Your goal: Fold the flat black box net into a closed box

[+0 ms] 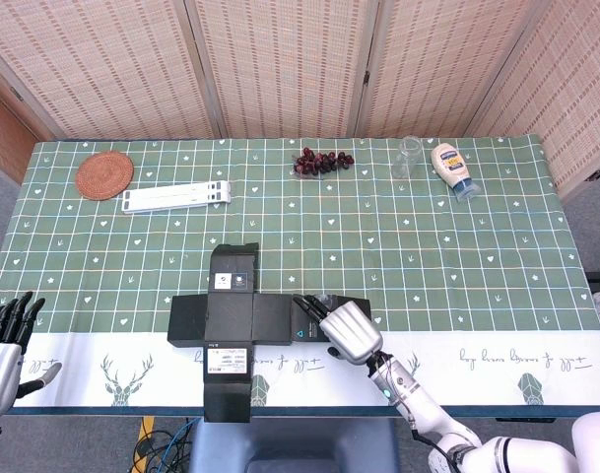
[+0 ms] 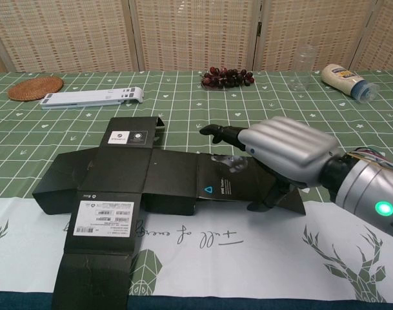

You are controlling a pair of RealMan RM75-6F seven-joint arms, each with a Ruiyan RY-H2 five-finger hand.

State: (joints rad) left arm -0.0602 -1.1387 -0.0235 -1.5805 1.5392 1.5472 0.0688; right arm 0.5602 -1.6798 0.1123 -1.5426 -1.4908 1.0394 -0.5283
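Observation:
The flat black box net lies cross-shaped at the table's front edge, its white barcode label facing up. My right hand hovers over the net's right-hand panels, palm down with fingers spread, thumb tip down by the panel's front edge. Nothing is held in it. My left hand shows only in the head view at the far left front corner, fingers apart and empty, well clear of the net.
At the back lie a woven coaster, a white flat bar, a bunch of dark grapes, a clear glass and a mayonnaise bottle. The green checked tablecloth stretches to the right.

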